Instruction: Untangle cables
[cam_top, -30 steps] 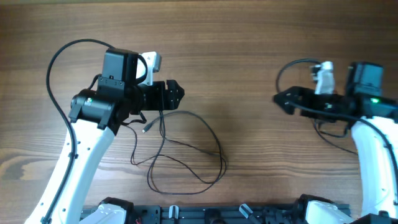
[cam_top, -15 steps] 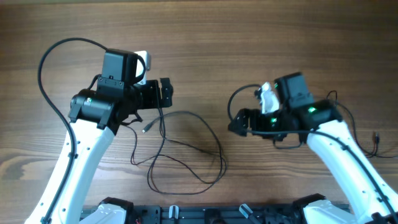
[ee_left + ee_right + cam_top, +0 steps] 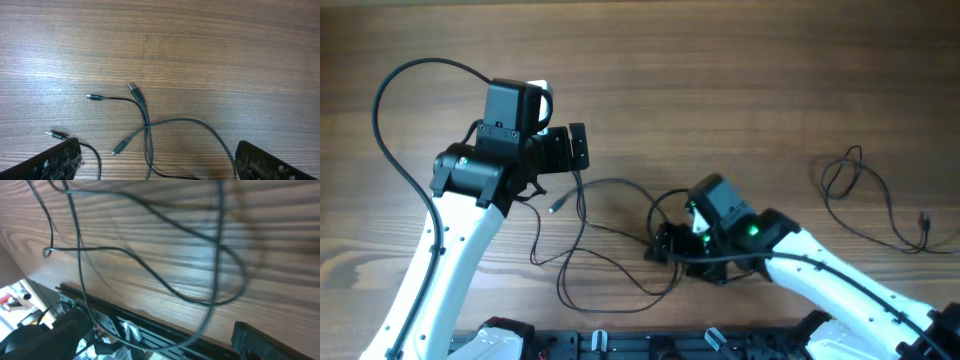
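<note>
— While we look down from above, where is our left end effector (image 3: 576, 150)?
— It hangs over the upper left of the loose tangle of thin dark grey cables (image 3: 616, 234) on the brown wood-grain table (image 3: 720, 70). Its fingers (image 3: 50, 161) stand wide apart, holding nothing. Small plug ends (image 3: 134, 90) lie on the wood beneath.
— And our right end effector (image 3: 662, 246)?
— It is low at the tangle's right edge, jaws spread as well. Strands run under it; we cannot tell whether it touches them.
— Anything further right?
— A separate thin dark cable (image 3: 880, 192) lies looped near the table's right side, well apart from the tangle.
</note>
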